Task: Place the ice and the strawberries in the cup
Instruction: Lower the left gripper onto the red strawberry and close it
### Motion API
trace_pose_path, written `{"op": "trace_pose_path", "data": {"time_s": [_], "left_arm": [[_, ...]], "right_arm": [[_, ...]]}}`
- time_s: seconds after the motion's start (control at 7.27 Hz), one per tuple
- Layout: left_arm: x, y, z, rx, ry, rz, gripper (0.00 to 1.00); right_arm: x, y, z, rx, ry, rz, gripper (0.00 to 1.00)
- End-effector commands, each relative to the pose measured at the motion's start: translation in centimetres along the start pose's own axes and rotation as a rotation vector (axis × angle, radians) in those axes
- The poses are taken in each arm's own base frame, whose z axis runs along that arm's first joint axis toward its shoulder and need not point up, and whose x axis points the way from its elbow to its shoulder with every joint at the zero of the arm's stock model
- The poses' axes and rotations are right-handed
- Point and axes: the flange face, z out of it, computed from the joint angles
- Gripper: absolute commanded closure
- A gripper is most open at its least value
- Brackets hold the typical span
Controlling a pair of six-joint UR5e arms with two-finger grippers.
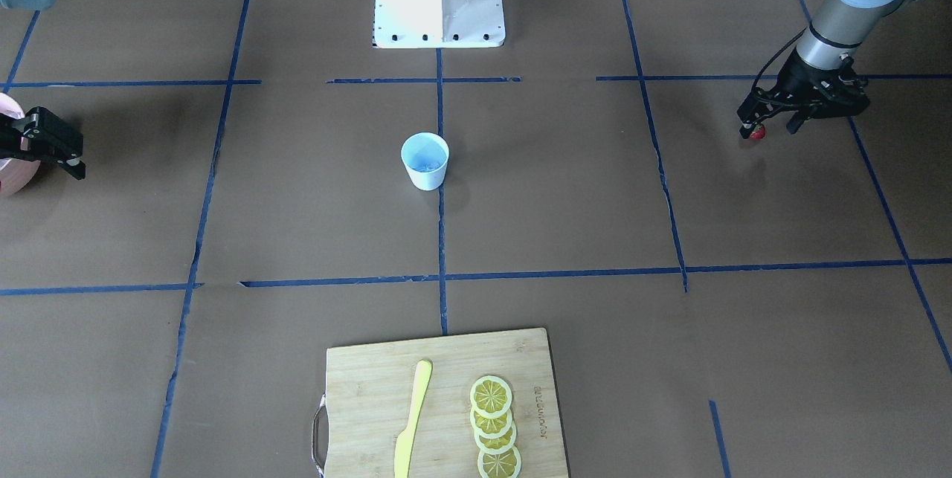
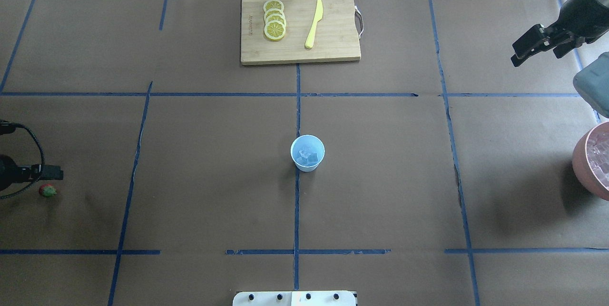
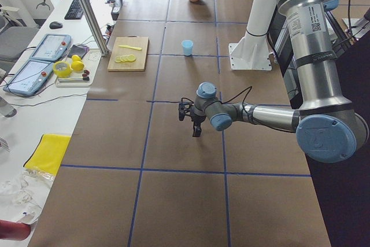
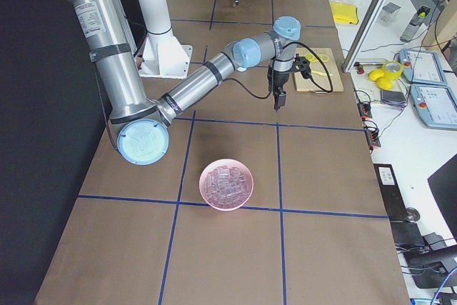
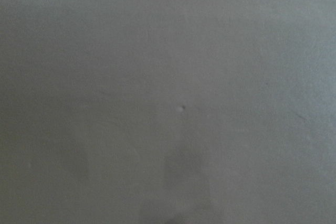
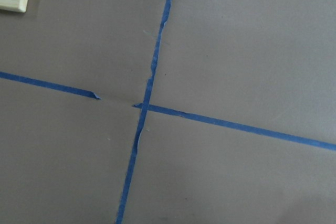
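Overhead exterior shows the brown-papered table [image 2: 380,177] crossed by blue tape [image 2: 297,106]. A wooden cutting board [image 2: 333,11] lies at the far edge, well apart from both claws and nearer the right one.

A pink bowl [image 2: 579,165] sits on the robot's side of the right claw [image 2: 535,57], cut off by the picture's edge. It is heaped with ice [image 4: 226,185].

The right claw hangs above the table with its fingers spread wide and nothing between them. The left claw [image 1: 768,126] is low over the table, fingers also well apart. It is mostly cut off at the overhead view's left edge.

A pale blue cup [image 2: 308,168] stands upright between the two claws, well apart from each, with a few ice cubes at its bottom.

On the board a yellow knife [image 2: 314,24] lies beside a row of overlapping lemon slices [image 2: 274,20].

The strawberry [image 2: 47,190] lies at the tip of one finger of the left claw, inside the spread. Whether the finger touches it cannot be told.

The left wrist view shows only blurred brown paper. The right wrist view shows a tape crossing and a corner of the board, with no fingers in sight. In the left side view the berry cannot be made out.
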Motion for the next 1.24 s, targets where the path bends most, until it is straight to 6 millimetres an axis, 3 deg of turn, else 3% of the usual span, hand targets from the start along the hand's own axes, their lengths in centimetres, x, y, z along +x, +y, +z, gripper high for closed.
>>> {"op": "trace_pose_path", "data": {"time_s": [0.0,0.28,0.55,1.1], "left_arm": [[-0.28,1.04,1.43,-0.029,-0.020,0.008,0.03],[0.42,1.58,1.83,-0.040,-0.016,0.000,0.04],[0.34,1.61,1.83,-0.040,-0.018,0.000,0.13],[0.53,1.39,1.14,-0.029,-0.008,0.000,0.45]], "right_arm": [[0.08,0.07,-0.01,0.000,0.000,0.001,0.00],[0.16,0.18,0.04,-0.001,0.001,0.001,0.00],[0.12,0.20,-0.02,0.000,0.000,-0.002,0.00],[0.18,0.31,0.03,-0.002,-0.001,-0.001,0.00]]}}
